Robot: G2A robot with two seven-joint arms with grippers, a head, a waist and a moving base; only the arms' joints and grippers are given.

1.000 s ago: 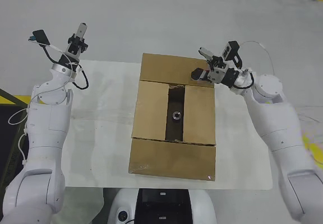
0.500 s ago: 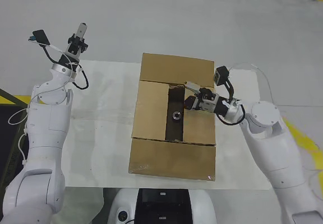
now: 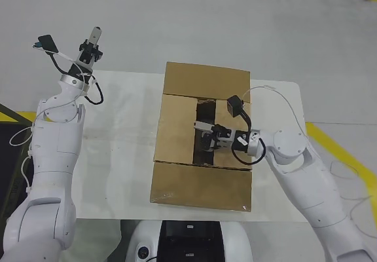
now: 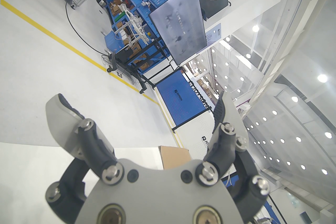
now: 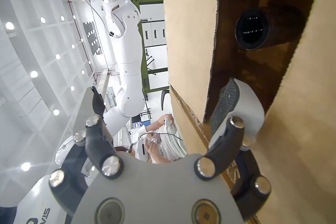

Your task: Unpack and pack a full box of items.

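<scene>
A cardboard box [image 3: 201,187] sits mid-table with its outer flaps laid out and its two inner flaps parted by a dark gap. My right gripper [image 3: 205,135] is at that gap, open. In the right wrist view the right gripper [image 5: 161,89] straddles the edge of one inner flap [image 5: 189,25], with one finger [image 5: 236,101] inside the gap and the other outside over the flap. A dark round cylinder [image 5: 252,30] lies deeper in the box. My left gripper [image 3: 90,44] is raised at the table's far left corner, open and empty [image 4: 140,99].
The white table [image 3: 123,164] has bare surface to the left of the box and a narrower strip to its right. A corner of the box [image 4: 174,156] shows past the left gripper. The second inner flap [image 5: 309,78] borders the gap.
My right arm has swung from the box's far right corner down to the gap between the inner flaps, gripper open throughout. The left arm has stayed still.
</scene>
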